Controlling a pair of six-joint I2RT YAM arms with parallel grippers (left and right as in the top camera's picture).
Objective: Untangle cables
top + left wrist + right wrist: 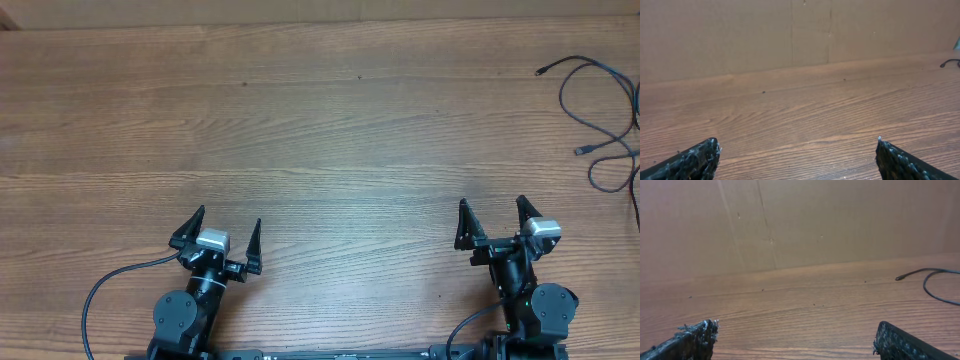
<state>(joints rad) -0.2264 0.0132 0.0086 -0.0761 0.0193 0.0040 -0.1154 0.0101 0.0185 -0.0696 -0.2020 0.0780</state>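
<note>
Thin black cables (pixel 600 110) lie loose in loops at the far right of the wooden table, with small plugs at their ends. One cable end shows in the right wrist view (pixel 927 277) and a tip at the right edge of the left wrist view (pixel 950 62). My left gripper (pixel 222 233) is open and empty near the front edge, far left of the cables. My right gripper (pixel 492 220) is open and empty near the front edge, below and left of the cables.
The wooden table (pixel 320 130) stretches across the view. A cardboard wall (pixel 800 220) stands along its far edge. Thick black arm cords (pixel 100 290) trail by the arm bases at the front.
</note>
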